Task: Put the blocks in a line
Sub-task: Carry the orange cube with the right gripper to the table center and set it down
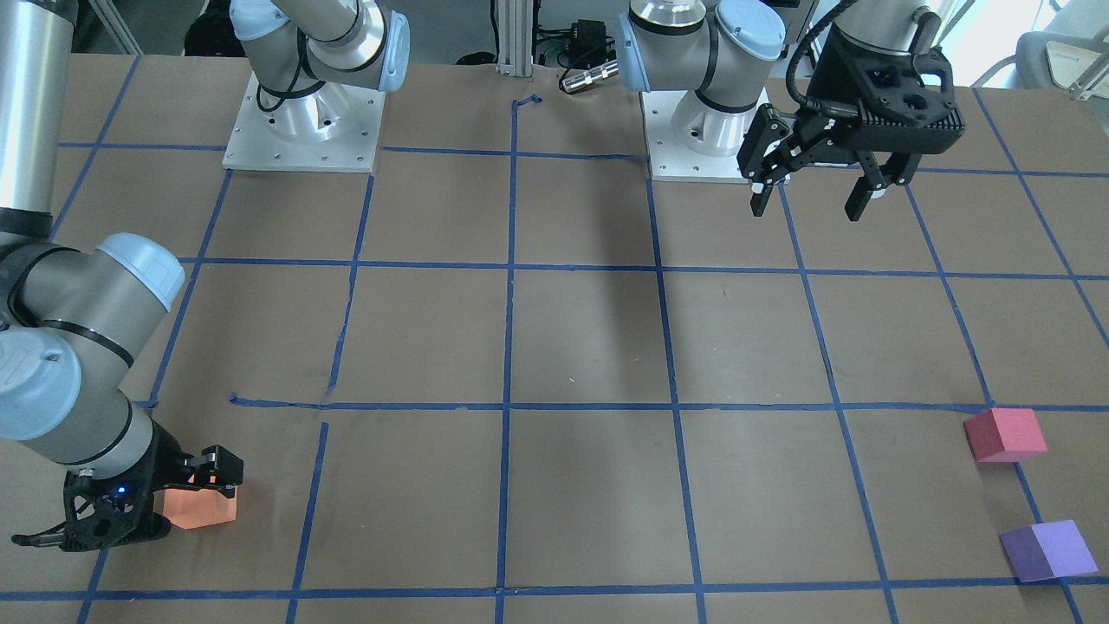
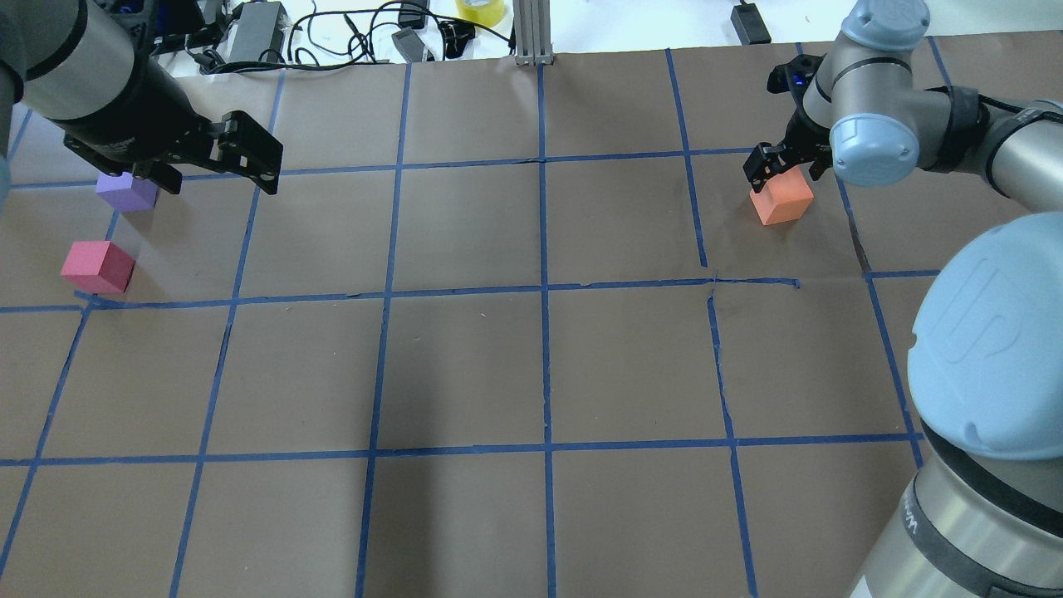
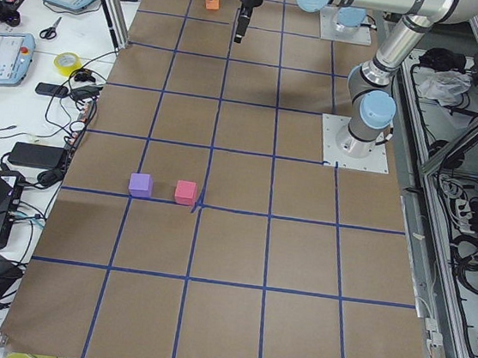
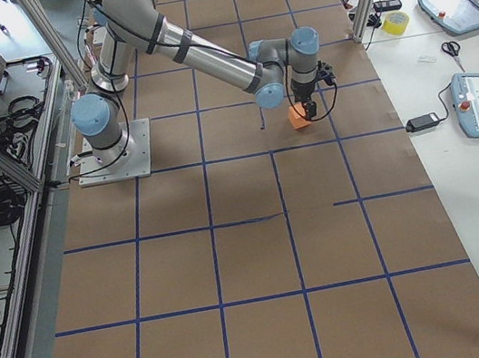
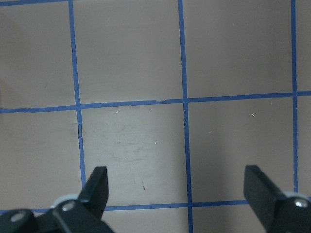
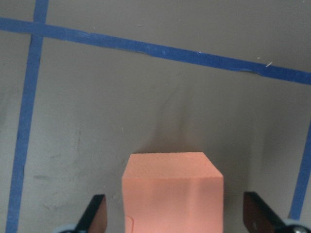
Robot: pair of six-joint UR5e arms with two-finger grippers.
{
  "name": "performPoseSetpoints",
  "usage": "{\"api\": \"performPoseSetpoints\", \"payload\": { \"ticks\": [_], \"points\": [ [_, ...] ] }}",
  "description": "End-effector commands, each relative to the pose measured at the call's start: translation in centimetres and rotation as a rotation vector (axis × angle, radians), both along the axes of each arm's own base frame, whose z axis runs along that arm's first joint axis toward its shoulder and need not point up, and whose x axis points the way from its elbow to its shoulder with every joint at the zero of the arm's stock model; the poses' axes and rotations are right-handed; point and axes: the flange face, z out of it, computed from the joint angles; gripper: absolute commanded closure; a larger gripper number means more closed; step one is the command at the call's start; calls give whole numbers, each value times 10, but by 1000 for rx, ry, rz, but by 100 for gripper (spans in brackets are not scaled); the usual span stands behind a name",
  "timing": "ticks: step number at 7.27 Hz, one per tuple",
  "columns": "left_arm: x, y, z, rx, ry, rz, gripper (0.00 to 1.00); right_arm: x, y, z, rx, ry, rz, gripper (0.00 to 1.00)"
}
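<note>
Orange block [image 6: 172,187] sits at 6 o'clock between your right gripper's [image 6: 174,213] parted fingers; squeeze off-centre and it may twist away, while left gripper [image 1: 808,208] hangs spread wide

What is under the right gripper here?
The orange block sits on the brown table between the open fingers of the right gripper, gaps on both sides. The block's underside is hidden.

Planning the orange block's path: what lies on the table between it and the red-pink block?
Only bare table crossed by blue tape lines between the orange block and red-pink block, as the overhead exterior view shows.
</note>
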Motion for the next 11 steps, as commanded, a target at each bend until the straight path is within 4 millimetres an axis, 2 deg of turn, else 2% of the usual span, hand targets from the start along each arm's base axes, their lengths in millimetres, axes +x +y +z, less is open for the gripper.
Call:
{"api": "performPoseSetpoints", "payload": {
  "ticks": [1, 2, 3, 4, 5, 6, 7, 8, 11],
  "points": [
    [0, 0, 0, 1, -1, 1, 0, -1, -1, -10, 14, 6, 20, 0],
    [0, 0, 0, 1, -2, 1, 0, -1, -1, -15, 18, -3, 16, 2],
    [0, 1, 0, 1, -2, 1, 0, -1, -1, -18, 23, -9, 6, 54],
    [0, 1, 0, 1, -2, 1, 0, -1, -2, -15, 18, -10, 7, 93],
    [0, 1, 0, 1, -2, 1, 0, -1, -2, -7, 14, -8, 3, 100],
    [0, 0, 0, 2, -2, 1, 0, 2, -4, 9, -8, -3, 4, 100],
    [0, 0, 0, 2, -1, 1, 0, 13, 0, 35, -38, -7, -39, 100],
    [1, 0, 0, 2, 0, 2, 0, 53, 5, 49, -45, -13, -88, 100],
    [0, -2, -3, 5, 1, -1, 0, 189, 26, 65, -73, -45, -215, 100]
  ]
}}
